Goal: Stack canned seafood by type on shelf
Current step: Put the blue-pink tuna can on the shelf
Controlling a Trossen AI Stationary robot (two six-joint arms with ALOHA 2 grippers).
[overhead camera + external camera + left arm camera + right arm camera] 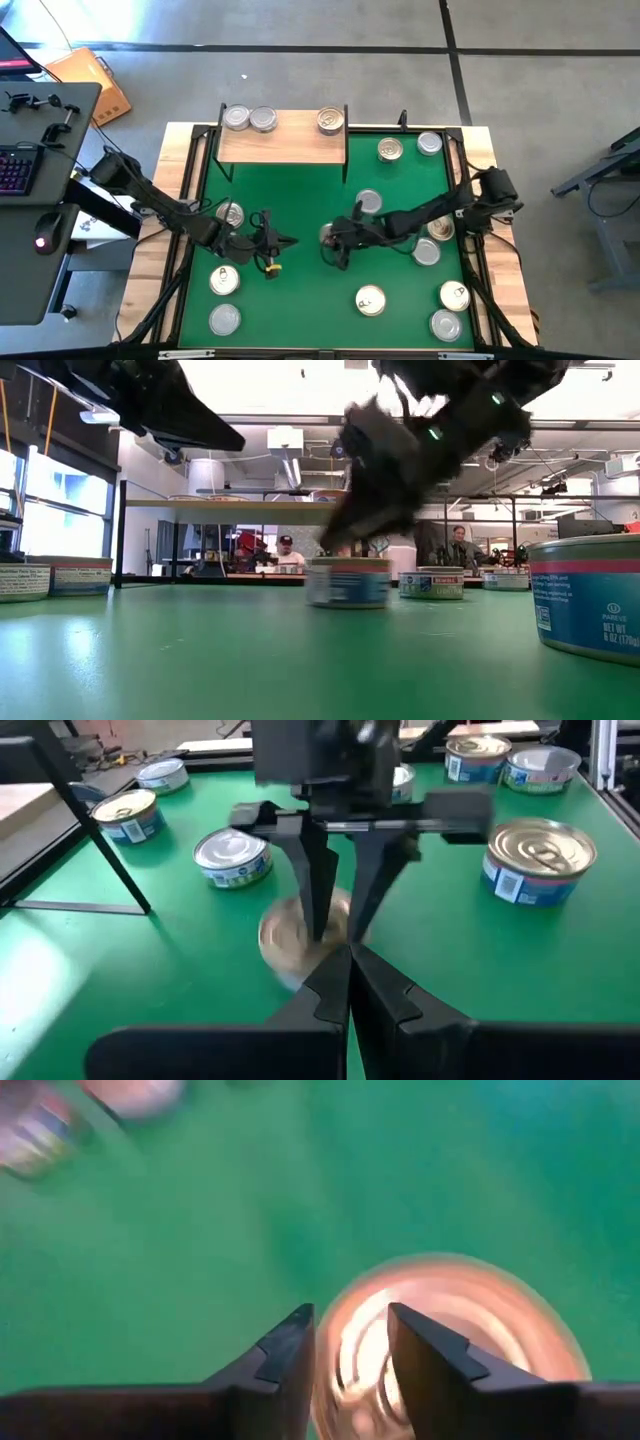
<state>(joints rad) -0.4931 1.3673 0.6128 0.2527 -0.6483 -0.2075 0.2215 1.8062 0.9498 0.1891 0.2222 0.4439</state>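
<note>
Now my right pincer (330, 238) hangs over a gold-lidded can (300, 932) mid-mat, fingers (285, 1355) closed on its rim, gripping it. My left pincer (285, 241) waits close by, pressed together. Three cans (262, 119) sit on the shelf (285, 147).

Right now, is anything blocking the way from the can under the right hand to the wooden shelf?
Nothing visible. The right hand is over a can mid-mat; bare green mat runs to the shelf. Another can sits off to the side.

"NET WT 6 OZ (170g)" on can (588, 600)
</note>
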